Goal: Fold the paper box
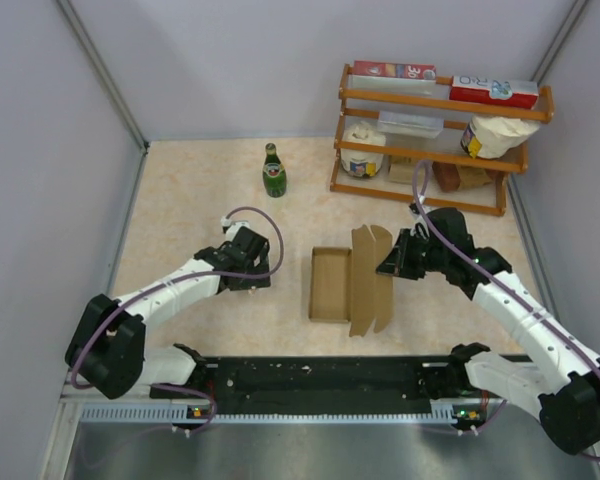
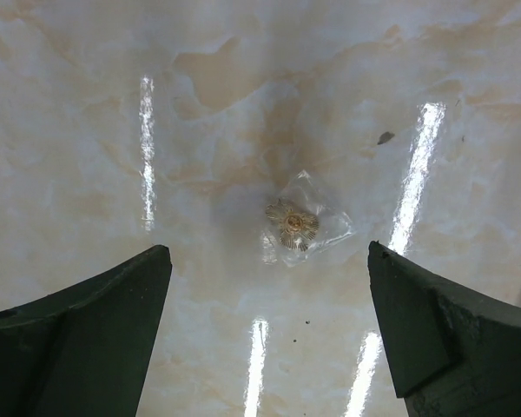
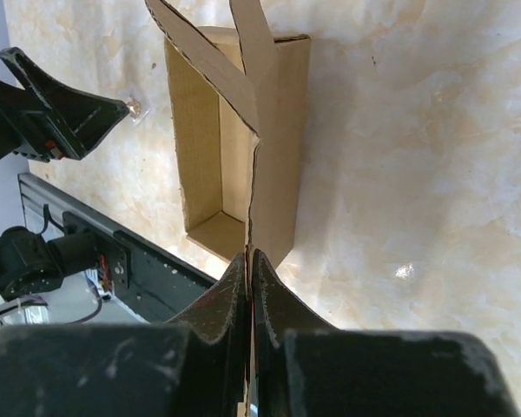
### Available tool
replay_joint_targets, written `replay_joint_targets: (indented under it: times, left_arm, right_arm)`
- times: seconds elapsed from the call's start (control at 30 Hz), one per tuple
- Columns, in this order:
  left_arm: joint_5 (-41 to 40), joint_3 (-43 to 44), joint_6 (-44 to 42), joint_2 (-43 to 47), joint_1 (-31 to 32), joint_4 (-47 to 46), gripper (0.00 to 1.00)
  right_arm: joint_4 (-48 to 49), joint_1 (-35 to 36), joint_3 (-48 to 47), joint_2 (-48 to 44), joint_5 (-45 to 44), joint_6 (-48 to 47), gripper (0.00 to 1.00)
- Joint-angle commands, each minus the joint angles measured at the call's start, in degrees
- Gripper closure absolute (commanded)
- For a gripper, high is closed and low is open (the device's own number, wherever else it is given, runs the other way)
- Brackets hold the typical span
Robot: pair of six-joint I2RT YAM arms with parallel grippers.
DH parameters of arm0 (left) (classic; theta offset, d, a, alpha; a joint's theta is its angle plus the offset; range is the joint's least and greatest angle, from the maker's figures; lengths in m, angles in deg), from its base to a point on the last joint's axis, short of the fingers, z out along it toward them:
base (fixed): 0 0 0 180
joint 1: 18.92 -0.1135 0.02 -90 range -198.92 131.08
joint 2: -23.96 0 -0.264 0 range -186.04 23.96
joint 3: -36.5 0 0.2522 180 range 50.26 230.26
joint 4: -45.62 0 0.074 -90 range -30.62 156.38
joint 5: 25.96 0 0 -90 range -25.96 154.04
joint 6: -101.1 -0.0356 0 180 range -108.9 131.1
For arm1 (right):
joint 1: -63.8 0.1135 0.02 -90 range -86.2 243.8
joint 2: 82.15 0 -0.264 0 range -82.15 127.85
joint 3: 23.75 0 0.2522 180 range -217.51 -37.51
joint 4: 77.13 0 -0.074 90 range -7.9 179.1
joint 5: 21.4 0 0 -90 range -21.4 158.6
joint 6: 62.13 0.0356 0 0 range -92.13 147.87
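Paper box (image 1: 329, 285) is partly formed: the tray walls are seen raised and the cavity is open upward. The lid panel (image 1: 370, 280) is not yet closed. It is stood up along the tray side nearest the right gripper (image 1: 393, 262), tuck flaps loose. Left to do, as judged: the lid is to be swung over the tray and the flaps tucked in.

The right gripper is closed flat on the lid panel's thin edge, with the cardboard pinched between both fingertips (image 3: 227, 295). The tray lies just ahead of it. The left gripper (image 1: 255, 275) is spread wide with nothing held, and the box is off to its right, apart from it. Under it only bare table (image 2: 87, 104) and a small clear wrapper (image 2: 297, 228) are seen, the wrapper between the fingers and untouched.

Room: open table is seen round the box. The bottle (image 1: 273, 170) and rack (image 1: 435, 140) are well beyond both grippers. The black rail (image 1: 320, 375) is near the box's end, behind the grippers, so little margin is judged there. The thin lid edge could be bent if pulled askew.
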Motion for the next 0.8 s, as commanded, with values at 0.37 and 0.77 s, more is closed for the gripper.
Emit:
replay_joint_targets:
  times: [0.37,0.77]
  left_arm:
    - [7.72,-1.87,2.85,-8.18,-1.59,-10.73,0.10]
    - [7.37,-2.22,1.71,-9.86,-1.68,-10.65,0.31]
  right_arm:
    - [1.94,0.29,-0.54,-0.22,1.63,-1.10,1.00]
    - [3.26,0.29,0.16,-0.48,2.51,-0.66,1.00]
